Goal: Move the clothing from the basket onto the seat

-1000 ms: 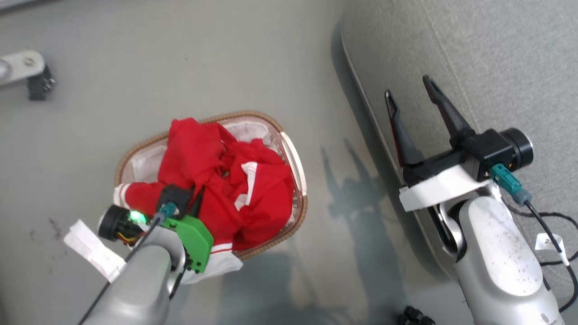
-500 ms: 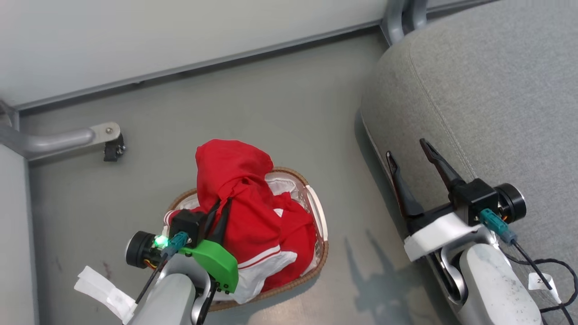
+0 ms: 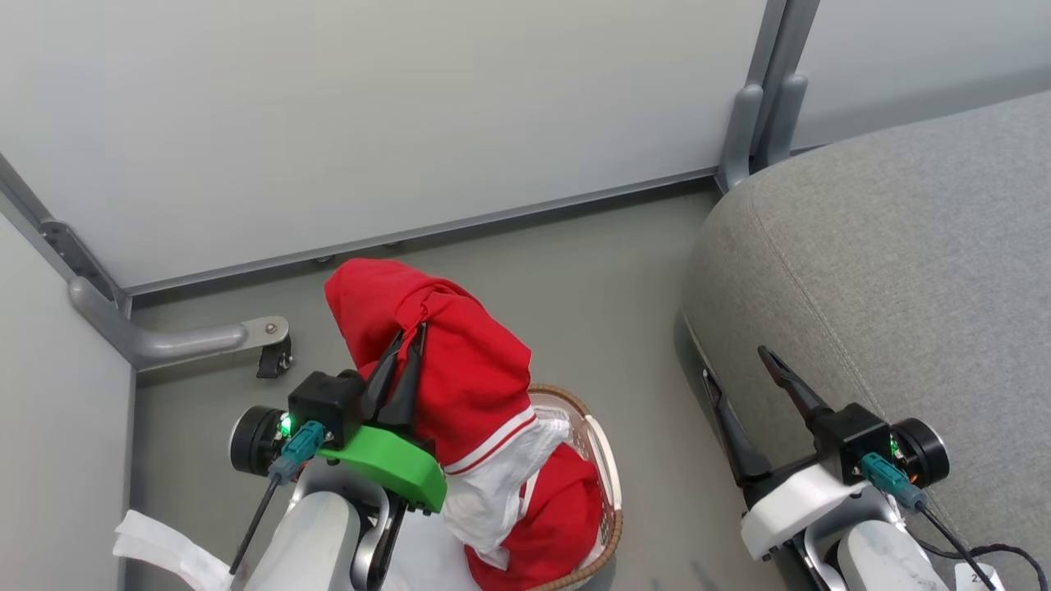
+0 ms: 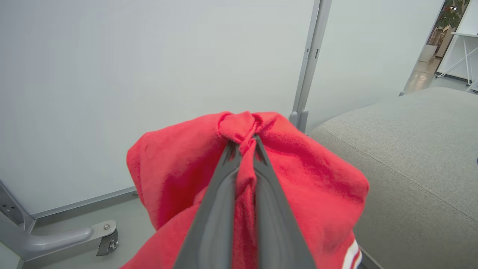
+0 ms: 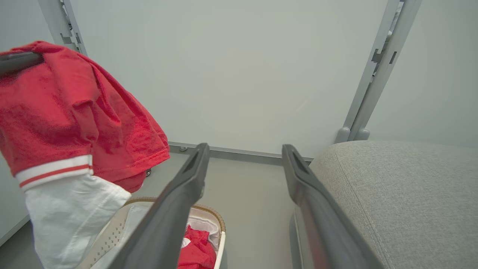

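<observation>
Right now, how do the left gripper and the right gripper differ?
The left gripper is shut on a red garment held over the basket; the right gripper is open and holds nothing. The left gripper sits on a green mount, the right gripper on a white mount. Both have two dark fingers.

The clothing [image 3: 468, 369] is bright red with white stripes and a white inside (one thin red line runs between the stripes), the basket [image 3: 606, 468] is creamy white with a brown woven rim, the seat [image 3: 887, 271] is plain grey, and the floor [image 3: 575, 271] is dull grey-green.
</observation>
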{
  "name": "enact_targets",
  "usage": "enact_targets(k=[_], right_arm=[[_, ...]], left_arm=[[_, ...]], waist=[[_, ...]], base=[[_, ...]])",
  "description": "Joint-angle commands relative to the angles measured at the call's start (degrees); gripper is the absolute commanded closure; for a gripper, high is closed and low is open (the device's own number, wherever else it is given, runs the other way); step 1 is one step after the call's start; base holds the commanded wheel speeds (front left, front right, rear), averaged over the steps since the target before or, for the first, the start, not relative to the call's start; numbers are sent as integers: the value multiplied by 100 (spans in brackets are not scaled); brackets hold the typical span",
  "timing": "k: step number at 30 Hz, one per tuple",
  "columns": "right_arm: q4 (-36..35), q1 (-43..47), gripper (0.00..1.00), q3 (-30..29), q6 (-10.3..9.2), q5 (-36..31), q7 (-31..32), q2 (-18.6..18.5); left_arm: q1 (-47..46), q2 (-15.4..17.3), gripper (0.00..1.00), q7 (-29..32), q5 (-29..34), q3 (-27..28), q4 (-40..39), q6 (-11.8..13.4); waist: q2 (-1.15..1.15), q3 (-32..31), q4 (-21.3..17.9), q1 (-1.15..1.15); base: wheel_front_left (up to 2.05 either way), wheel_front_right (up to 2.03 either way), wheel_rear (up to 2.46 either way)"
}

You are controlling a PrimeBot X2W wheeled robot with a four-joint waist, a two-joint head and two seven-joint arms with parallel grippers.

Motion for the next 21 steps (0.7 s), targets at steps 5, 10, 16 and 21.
enact_targets(k=[5, 10, 16, 21], right_arm=[[88, 237, 0, 89, -6, 68, -27, -8], [118, 309, 0, 133, -6, 101, -27, -38], [225, 287, 0, 552, -6, 335, -28, -124], [280, -46, 0, 1294, -6, 730, -27, -316]], left_arm=[[166, -20, 100, -22, -52, 79, -228, -15], [161, -29, 100, -22, -88, 86, -335, -15], [113, -32, 100, -22, -177, -37, -409, -16], [71, -30, 100, -22, -264, -152, -457, -16]], waist=[[0, -315, 65, 1], [0, -367, 66, 1], [0, -364, 126, 1], [0, -317, 211, 1]], base=[[0, 0, 0], [0, 0, 0], [0, 0, 0], [0, 0, 0]])
